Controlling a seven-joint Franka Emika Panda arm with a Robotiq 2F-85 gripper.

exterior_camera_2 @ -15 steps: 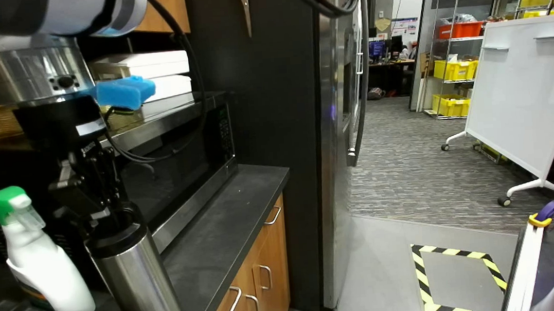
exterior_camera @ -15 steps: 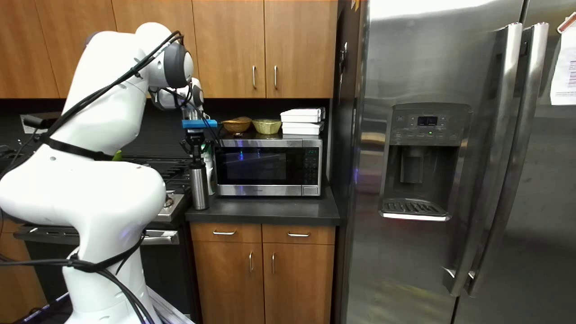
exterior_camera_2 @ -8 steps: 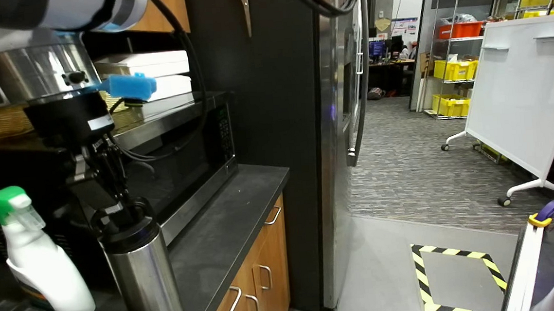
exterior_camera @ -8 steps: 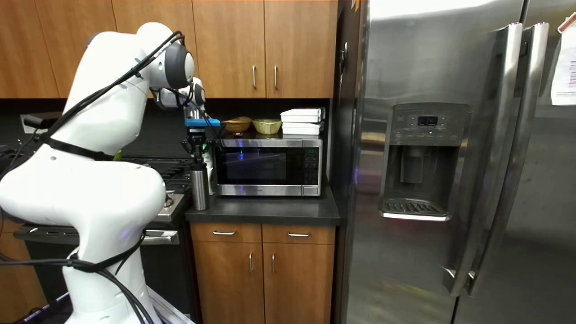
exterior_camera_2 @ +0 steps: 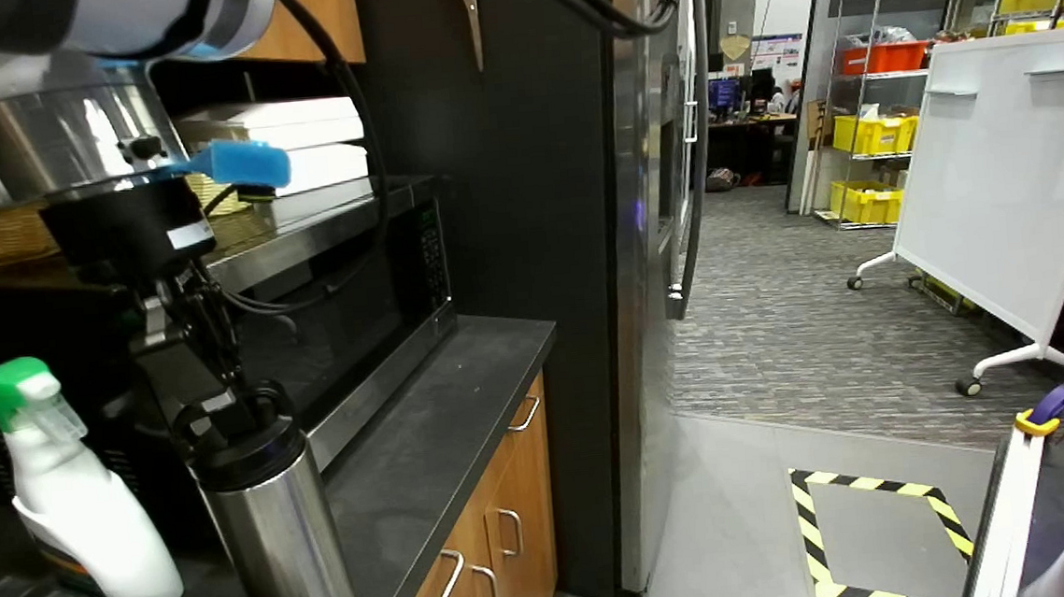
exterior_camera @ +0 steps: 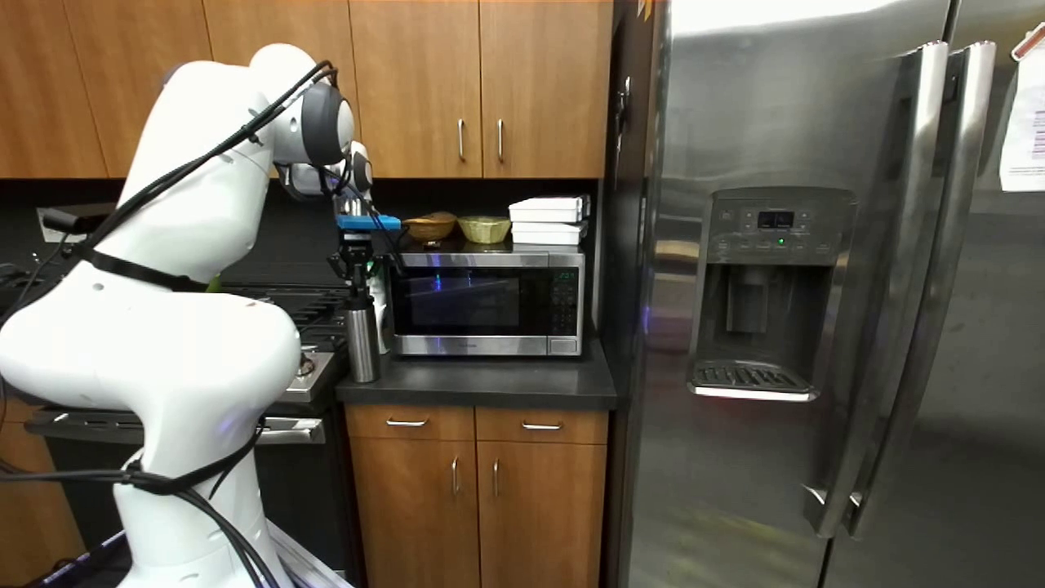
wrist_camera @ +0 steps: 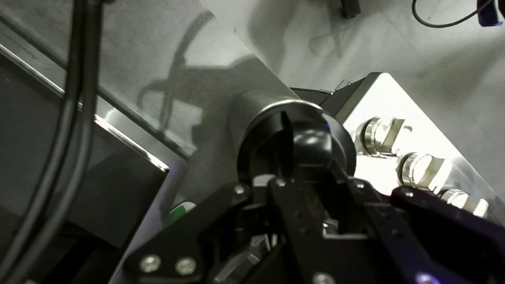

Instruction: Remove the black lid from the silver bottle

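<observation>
The silver bottle [exterior_camera_2: 278,550] is standing upright, brushed and gleaming, while the black lid [exterior_camera_2: 248,461] is sitting on top, its loop handle [wrist_camera: 311,146] showing. The dark counter [exterior_camera_2: 420,437] is bearing the bottle; in an exterior view, reckoned from it, a white spray bottle [exterior_camera_2: 98,525] is standing at nine o'clock, the microwave [exterior_camera_2: 358,348] is sitting toward one and the fridge [exterior_camera_2: 534,261] is towering between one and two. The white arm [exterior_camera: 163,343] is arching overhead; its gripper [exterior_camera_2: 229,415] is pointing down from eleven o'clock, pinching the loop handle.
</observation>
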